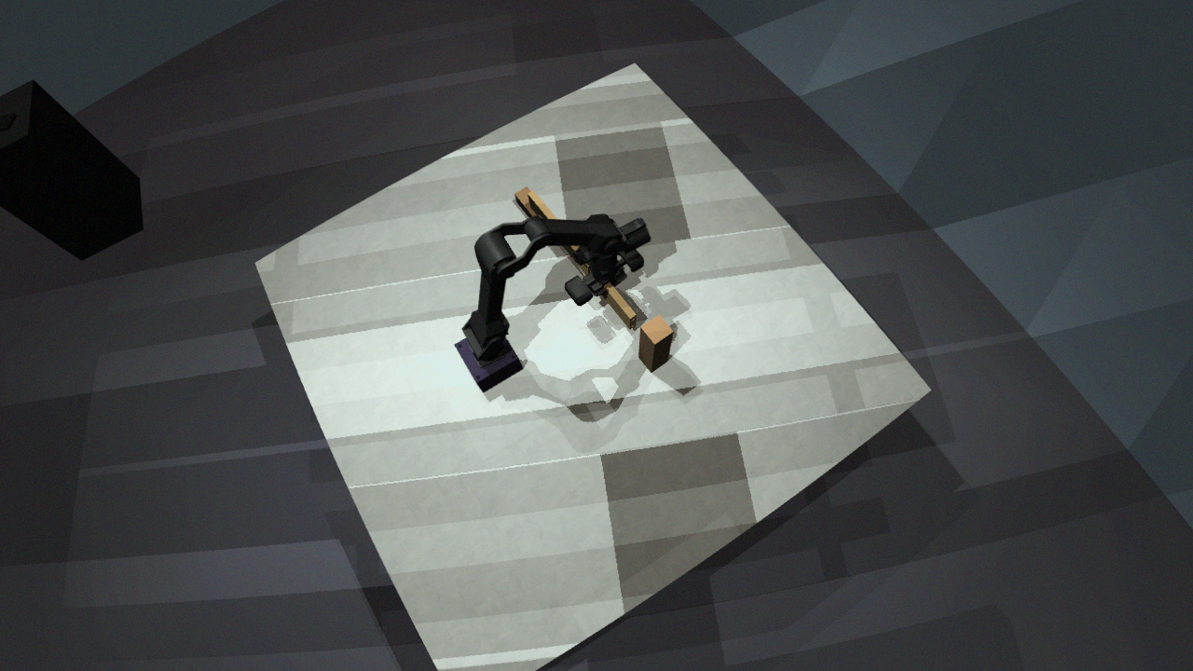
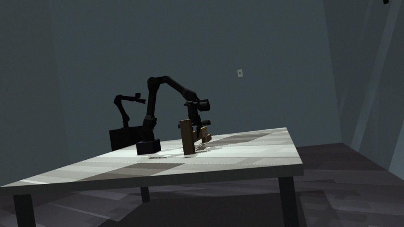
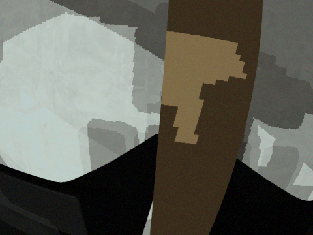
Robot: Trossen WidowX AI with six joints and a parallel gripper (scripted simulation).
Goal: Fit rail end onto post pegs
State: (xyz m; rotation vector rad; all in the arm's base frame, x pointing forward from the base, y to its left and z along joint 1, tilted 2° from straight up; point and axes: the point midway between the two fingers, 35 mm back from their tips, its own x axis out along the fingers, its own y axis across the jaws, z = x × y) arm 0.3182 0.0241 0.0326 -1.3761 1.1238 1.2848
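The long wooden rail (image 1: 623,307) (image 3: 205,104) runs diagonally across the table from the footboard block (image 1: 526,199) at the far end toward the short wooden post (image 1: 655,341) (image 2: 186,136). My gripper (image 1: 602,281) (image 2: 198,130) is shut on the rail a short way back from its near end. The rail's near end (image 1: 633,321) lies just short of the post, close to it; the pegs and holes are too small to make out. In the wrist view the rail fills the middle between my dark fingers.
The arm's base (image 1: 487,363) (image 2: 147,147) stands on the pale table (image 1: 500,517) (image 2: 242,159) to the left of the post. A black box (image 1: 58,179) sits on the floor off the table's far left. A second dark arm (image 2: 125,103) stands behind the table.
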